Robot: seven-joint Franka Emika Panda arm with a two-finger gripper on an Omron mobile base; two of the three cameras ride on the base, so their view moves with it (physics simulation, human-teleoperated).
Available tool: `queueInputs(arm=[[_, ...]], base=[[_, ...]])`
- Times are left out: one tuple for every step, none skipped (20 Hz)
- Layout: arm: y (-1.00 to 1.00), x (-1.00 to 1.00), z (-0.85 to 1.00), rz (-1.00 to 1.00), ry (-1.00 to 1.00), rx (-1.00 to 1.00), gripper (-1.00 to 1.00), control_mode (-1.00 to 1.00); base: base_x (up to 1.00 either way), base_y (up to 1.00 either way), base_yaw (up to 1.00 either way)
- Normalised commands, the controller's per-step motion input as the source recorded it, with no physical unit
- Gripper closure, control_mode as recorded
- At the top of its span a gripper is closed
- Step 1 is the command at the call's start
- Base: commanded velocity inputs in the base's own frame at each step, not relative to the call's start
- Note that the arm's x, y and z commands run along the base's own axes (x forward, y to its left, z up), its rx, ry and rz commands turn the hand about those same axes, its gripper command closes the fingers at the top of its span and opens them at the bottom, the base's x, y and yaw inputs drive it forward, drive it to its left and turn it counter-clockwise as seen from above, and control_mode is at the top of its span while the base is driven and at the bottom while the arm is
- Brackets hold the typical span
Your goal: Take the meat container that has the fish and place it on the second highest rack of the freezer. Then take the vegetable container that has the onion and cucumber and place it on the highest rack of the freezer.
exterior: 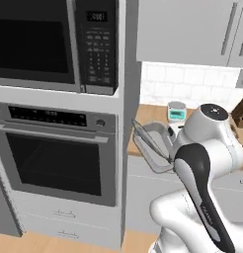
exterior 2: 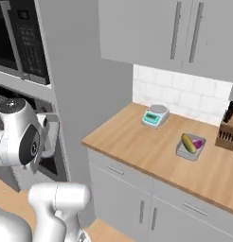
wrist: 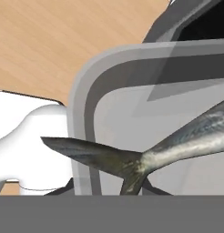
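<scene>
Left base view: you see the meat container (exterior: 154, 146) tilted in the air beside the oven column (exterior: 122, 148), off the wooden counter (exterior: 143, 118), in front of the arm. Right base view: vegetable container (exterior 2: 190, 148) with cucumber (exterior 2: 187, 143) and onion (exterior 2: 198, 143) sits on the counter near the scale (exterior 2: 155, 115) and knife block (exterior 2: 227, 134). Hand view: gripper (wrist: 107, 191) narrow, pinching the container's rim; the fish (wrist: 168, 148) lies inside, tail over the rim.
</scene>
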Motion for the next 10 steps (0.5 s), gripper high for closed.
queueInputs(arm=[[0.00,0.00,0.00,0.00,0.00,0.00,1.00,1.00],[0.00,0.00,0.00,0.00,0.00,0.00,1.00,1.00],[0.00,0.00,0.00,0.00,0.00,0.00,1.00,1.00],[0.00,0.00,0.00,0.00,0.00,0.00,1.00,1.00],[0.00,0.00,0.00,0.00,0.00,0.00,1.00,1.00],[0.00,0.00,0.00,0.00,0.00,0.00,1.00,1.00],[0.00,0.00,0.00,0.00,0.00,0.00,1.00,1.00],[0.00,0.00,0.00,0.00,0.00,0.00,1.00,1.00],[0.00,0.00,0.00,0.00,0.00,0.00,1.00,1.00],[0.00,0.00,0.00,0.00,0.00,0.00,1.00,1.00]], base=[[0.00,0.76,0.45],[0.00,0.81,0.46],[0.00,0.79,0.46],[0.00,0.74,0.46],[0.00,0.77,0.45],[0.00,0.81,0.45],[0.00,0.85,0.45],[0.00,0.89,0.44],[0.09,0.96,0.43],[0.26,1.00,0.41]])
